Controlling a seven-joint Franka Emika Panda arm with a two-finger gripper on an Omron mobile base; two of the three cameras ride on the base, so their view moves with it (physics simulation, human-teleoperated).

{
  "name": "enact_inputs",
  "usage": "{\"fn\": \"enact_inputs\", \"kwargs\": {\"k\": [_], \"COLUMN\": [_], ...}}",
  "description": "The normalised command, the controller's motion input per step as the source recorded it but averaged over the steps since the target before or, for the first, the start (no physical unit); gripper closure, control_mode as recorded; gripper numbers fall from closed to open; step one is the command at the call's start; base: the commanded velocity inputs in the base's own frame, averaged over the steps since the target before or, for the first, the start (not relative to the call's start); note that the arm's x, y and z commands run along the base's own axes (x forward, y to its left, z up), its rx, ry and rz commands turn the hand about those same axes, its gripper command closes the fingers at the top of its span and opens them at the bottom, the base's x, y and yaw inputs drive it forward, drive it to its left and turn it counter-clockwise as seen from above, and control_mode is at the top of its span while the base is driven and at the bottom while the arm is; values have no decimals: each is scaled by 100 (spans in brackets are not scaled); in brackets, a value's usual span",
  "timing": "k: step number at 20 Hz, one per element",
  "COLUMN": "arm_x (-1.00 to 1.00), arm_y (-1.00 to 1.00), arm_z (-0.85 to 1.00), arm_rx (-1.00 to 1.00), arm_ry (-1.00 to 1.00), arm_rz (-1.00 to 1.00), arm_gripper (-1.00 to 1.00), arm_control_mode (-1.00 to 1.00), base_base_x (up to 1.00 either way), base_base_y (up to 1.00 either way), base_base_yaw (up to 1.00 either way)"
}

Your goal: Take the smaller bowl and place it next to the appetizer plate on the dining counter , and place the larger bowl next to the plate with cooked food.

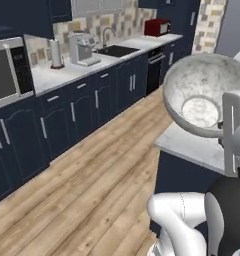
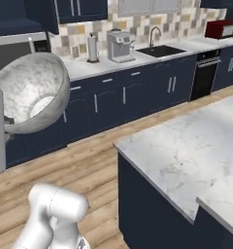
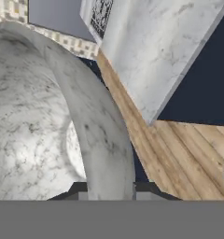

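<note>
Left base view: the arm is holding the larger bowl (image 1: 204, 95) up in the air, tipped on its side so the opening is facing the camera, and you're seeing straight down to the pale round bottom inside. It's hanging over the floor off the near left corner of the bench (image 1: 184, 145), the marble-topped island with the navy base, not touching the top. The white hand is sitting against the bowl's right rim. Behind, a wall counter is running along the back with a coffee machine (image 1: 83, 49), a sink (image 1: 117, 50) and a red toaster (image 1: 157, 27) on it.

Right base view: same bowl (image 2: 33, 92), now showing at the left side, tilted and floating over the wood floor (image 2: 84, 168), well apart from the bench's (image 2: 186, 146) near left corner. The white hand is pressing along its left rim.

Hand view: the bowl's rim (image 3: 97, 126) is running right down between the fingers (image 3: 110, 193), so they're clamped onto the wall of the larger bowl, one tip inside and one outside. The bench corner (image 3: 156, 56) is sitting off past it, with floor planks below.
</note>
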Motion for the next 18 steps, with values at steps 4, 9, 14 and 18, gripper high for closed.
{"fn": "enact_inputs", "kwargs": {"k": [4, 9, 14, 18], "arm_x": [0, 0, 0, 0], "arm_y": [0, 0, 0, 0], "arm_z": [0, 0, 0, 0], "arm_rx": [0, 0, 0, 0], "arm_ry": [0, 0, 0, 0], "arm_rz": [0, 0, 0, 0], "arm_gripper": [100, 100, 100, 100], "arm_control_mode": [100, 100, 100, 100], "base_base_x": [-41, -46, -53, -29], "base_base_y": [-90, -93, -95, -99], "base_base_yaw": [-21, -18, -14, -11]}}
